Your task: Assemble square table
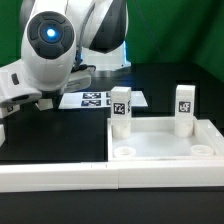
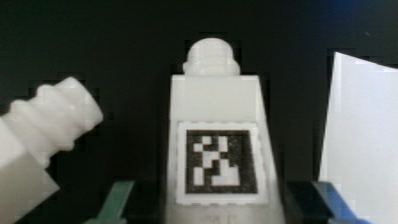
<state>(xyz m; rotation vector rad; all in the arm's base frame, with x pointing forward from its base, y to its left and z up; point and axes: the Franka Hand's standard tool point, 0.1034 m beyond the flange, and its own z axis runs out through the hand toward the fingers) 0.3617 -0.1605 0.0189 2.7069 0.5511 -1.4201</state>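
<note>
In the wrist view a short white leg (image 2: pixel 221 120) with a black-white tag lies on the black table, its threaded tip pointing away. My gripper (image 2: pixel 226 205) is closed on the leg, one finger on each side. A second white leg (image 2: pixel 50 125) lies slanted beside it. In the exterior view the square table top (image 1: pixel 165 143) sits at the right with two tagged legs (image 1: pixel 120 110) (image 1: pixel 184 108) standing upright at its far corners. My fingers are hidden there behind the arm's wrist (image 1: pixel 25 85).
The marker board (image 1: pixel 95 98) lies behind the table top. A long white bar (image 1: pixel 50 176) runs along the front on the exterior view's left. A flat white surface (image 2: pixel 361 120) lies close beside the gripped-around leg in the wrist view.
</note>
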